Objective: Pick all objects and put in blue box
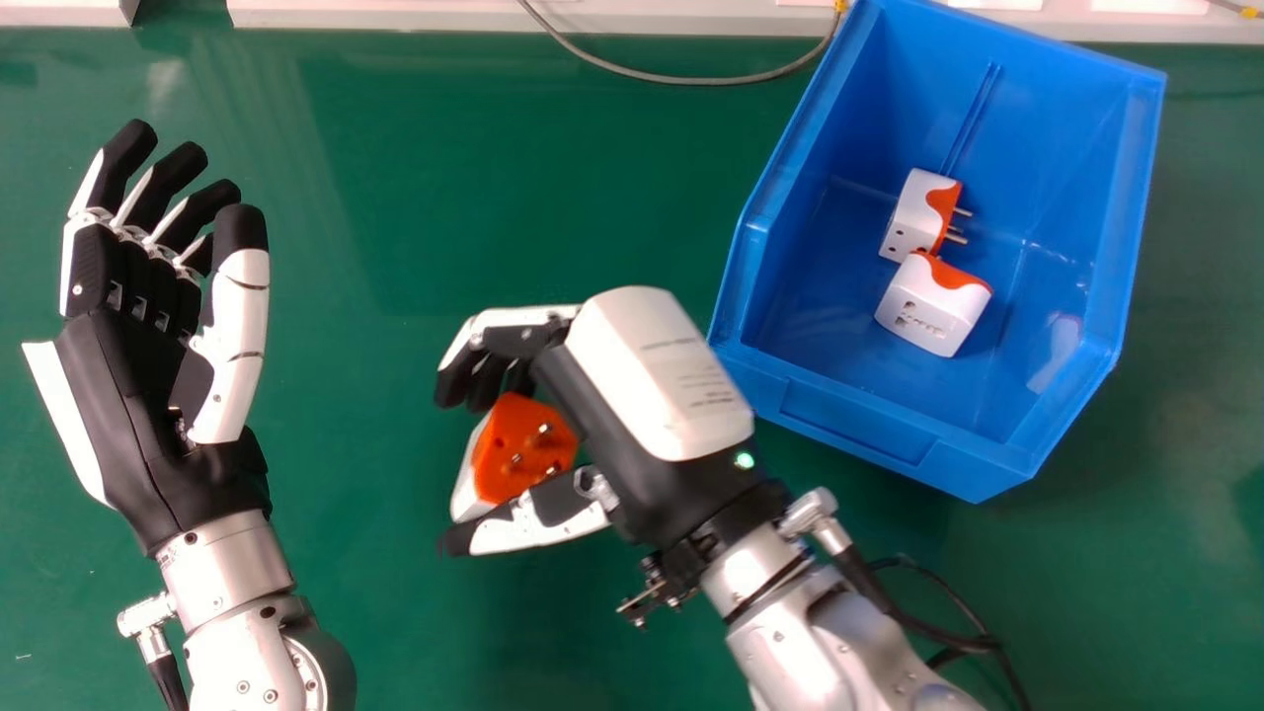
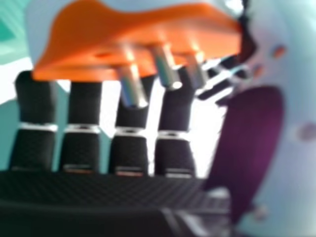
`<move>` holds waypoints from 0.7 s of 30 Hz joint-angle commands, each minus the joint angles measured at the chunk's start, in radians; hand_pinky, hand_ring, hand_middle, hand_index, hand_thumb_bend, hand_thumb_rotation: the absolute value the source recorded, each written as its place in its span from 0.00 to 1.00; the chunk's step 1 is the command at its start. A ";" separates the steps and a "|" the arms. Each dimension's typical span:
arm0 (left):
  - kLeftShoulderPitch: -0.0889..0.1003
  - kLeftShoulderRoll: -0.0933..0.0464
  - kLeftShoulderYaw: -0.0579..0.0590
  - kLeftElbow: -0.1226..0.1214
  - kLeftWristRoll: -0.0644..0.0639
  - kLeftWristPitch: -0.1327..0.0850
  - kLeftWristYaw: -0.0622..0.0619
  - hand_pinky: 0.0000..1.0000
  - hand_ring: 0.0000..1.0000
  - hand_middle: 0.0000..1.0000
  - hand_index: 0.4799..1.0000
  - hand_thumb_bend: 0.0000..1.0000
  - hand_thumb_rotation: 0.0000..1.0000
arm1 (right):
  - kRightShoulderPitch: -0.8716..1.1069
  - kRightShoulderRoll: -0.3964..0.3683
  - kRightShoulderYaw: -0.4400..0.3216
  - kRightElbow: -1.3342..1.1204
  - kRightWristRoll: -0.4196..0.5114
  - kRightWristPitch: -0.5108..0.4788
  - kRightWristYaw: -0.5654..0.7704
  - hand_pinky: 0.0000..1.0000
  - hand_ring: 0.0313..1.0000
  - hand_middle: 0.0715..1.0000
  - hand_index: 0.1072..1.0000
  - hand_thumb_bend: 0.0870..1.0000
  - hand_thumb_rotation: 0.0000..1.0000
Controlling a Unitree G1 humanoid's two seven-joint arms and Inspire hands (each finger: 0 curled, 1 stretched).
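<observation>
Pinches an orange-and-white plug adapter [image 1: 528,444] between curled fingers and thumb of the right hand [image 1: 647,395], over the green desk [image 1: 395,217], beside the blue box [image 1: 987,459]. Bears tiny print on that hand's white shell [image 1: 662,365], too small to read. Has a second adapter [image 1: 913,222] and a third adapter [image 1: 928,311] close together inside the box. Has the left hand [image 1: 128,395] at the head view's left, loosely spread.

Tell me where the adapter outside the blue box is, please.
In the head view, the adapter is between fingers and thumb of the right hand, left of the blue box.
</observation>
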 commanded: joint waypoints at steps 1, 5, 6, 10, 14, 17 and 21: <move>-0.009 0.003 -0.003 -0.001 0.005 -0.022 0.000 0.64 0.70 0.76 0.59 0.65 0.40 | 0.017 0.003 -0.031 -0.086 0.019 -0.012 -0.015 0.31 0.40 0.45 0.44 0.46 0.00; -0.013 0.004 -0.007 0.006 -0.006 -0.028 -0.013 0.64 0.70 0.76 0.59 0.65 0.40 | 0.048 0.002 -0.067 -0.165 0.016 -0.053 -0.060 0.32 0.41 0.45 0.44 0.45 0.00; -0.013 0.005 -0.008 0.007 -0.006 -0.029 -0.015 0.64 0.70 0.76 0.59 0.65 0.40 | 0.056 0.003 -0.075 -0.184 0.017 -0.063 -0.069 0.32 0.41 0.45 0.43 0.45 0.00; -0.009 0.006 -0.010 -0.003 -0.008 -0.024 -0.021 0.64 0.70 0.76 0.59 0.65 0.39 | 0.086 0.010 -0.105 -0.262 0.012 -0.091 -0.100 0.33 0.42 0.45 0.43 0.45 0.00; -0.011 0.008 -0.006 0.002 -0.008 -0.025 -0.022 0.65 0.70 0.76 0.60 0.65 0.39 | 0.100 0.017 -0.137 -0.327 -0.027 -0.111 -0.164 0.33 0.42 0.46 0.42 0.45 0.00; -0.015 0.010 -0.003 0.011 -0.017 -0.025 -0.028 0.65 0.70 0.76 0.60 0.65 0.39 | 0.099 0.022 -0.163 -0.349 -0.031 -0.118 -0.191 0.33 0.42 0.47 0.43 0.45 0.00; -0.017 0.005 -0.004 0.009 -0.025 -0.023 -0.030 0.65 0.70 0.76 0.60 0.65 0.39 | 0.082 0.024 -0.199 -0.355 -0.049 -0.107 -0.209 0.33 0.42 0.47 0.43 0.45 0.00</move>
